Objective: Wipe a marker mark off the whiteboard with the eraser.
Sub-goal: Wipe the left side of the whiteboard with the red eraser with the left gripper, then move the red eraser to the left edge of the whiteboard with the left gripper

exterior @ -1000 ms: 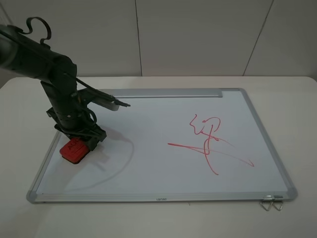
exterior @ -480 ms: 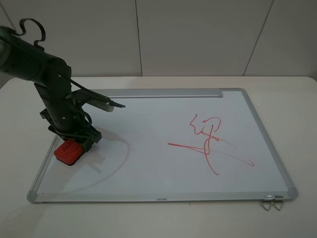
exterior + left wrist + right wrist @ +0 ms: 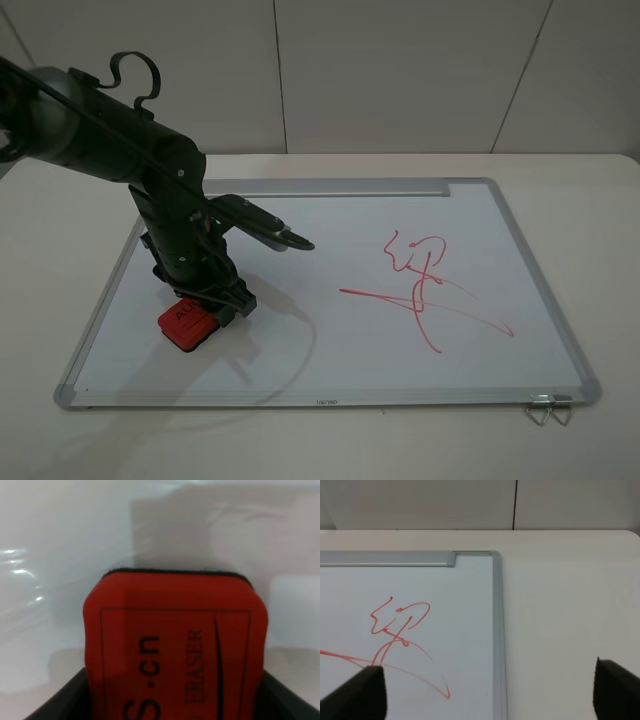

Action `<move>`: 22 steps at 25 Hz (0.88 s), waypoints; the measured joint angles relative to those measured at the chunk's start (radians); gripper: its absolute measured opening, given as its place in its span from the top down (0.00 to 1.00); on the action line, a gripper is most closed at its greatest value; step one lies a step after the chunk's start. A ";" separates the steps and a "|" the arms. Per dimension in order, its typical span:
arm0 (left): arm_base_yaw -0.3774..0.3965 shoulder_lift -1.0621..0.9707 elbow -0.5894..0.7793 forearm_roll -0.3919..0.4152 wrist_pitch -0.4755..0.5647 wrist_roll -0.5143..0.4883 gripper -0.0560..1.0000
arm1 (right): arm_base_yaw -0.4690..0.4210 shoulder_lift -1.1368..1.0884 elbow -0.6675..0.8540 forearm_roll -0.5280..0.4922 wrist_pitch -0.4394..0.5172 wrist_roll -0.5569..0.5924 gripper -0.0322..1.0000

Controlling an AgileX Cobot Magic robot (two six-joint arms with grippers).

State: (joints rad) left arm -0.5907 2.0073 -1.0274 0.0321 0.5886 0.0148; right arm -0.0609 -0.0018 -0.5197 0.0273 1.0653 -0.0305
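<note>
The high camera shows the eraser (image 3: 189, 326) lying flat on the whiteboard (image 3: 330, 345) near its front left corner, with the left arm (image 3: 170, 215) bent over it and the left fingers (image 3: 222, 300) down on its rear end. From there the grip itself is hard to read. The left wrist camera settles it: a dark finger presses against each long side of the red block, so the fingers are clamped on it, and the dark felt edge meets the white surface. That close view cuts off part of the lettering and most of the board.

The large red scribble (image 3: 425, 285) lies on the right half, well apart from the eraser. The right wrist camera sees part of it, the tray bar (image 3: 385, 558) and the table (image 3: 560, 605). The right fingers (image 3: 362, 692) are wide apart with nothing between them; only their tips show, and the high view does not include them. Two wire clips (image 3: 548, 410) sit at the front right corner.
</note>
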 joint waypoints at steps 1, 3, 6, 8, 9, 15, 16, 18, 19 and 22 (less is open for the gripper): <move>-0.012 0.007 -0.018 -0.003 0.018 0.000 0.41 | 0.000 0.000 0.000 0.000 0.000 0.000 0.28; -0.029 0.020 -0.063 -0.012 0.078 0.000 0.41 | 0.000 0.000 0.000 0.000 0.000 0.000 0.28; -0.046 0.029 -0.116 -0.049 0.159 -0.004 0.41 | 0.000 0.000 0.000 0.000 0.000 0.000 0.28; -0.050 0.014 -0.125 -0.065 0.190 -0.023 0.41 | 0.000 0.000 0.000 0.000 0.000 0.000 0.28; -0.050 -0.009 -0.125 -0.066 0.201 -0.036 0.41 | 0.000 0.000 0.000 0.000 0.000 0.000 0.28; -0.010 -0.163 -0.129 0.021 0.228 -0.231 0.41 | 0.000 0.000 0.000 0.000 0.000 0.000 0.28; -0.001 -0.180 -0.129 0.043 0.236 -0.262 0.41 | 0.000 0.000 0.000 0.000 0.000 0.000 0.28; 0.015 -0.204 -0.118 0.083 0.242 -0.340 0.41 | 0.000 0.000 0.000 0.000 0.000 0.000 0.28; 0.024 -0.215 -0.107 0.104 0.243 -0.379 0.41 | 0.000 0.000 0.000 0.000 0.000 0.000 0.28; 0.048 -0.233 -0.055 0.137 0.222 -0.495 0.41 | 0.000 0.000 0.000 0.000 0.000 0.000 0.28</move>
State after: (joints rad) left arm -0.5431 1.7739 -1.0822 0.1687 0.8104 -0.4798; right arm -0.0609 -0.0018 -0.5197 0.0273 1.0653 -0.0305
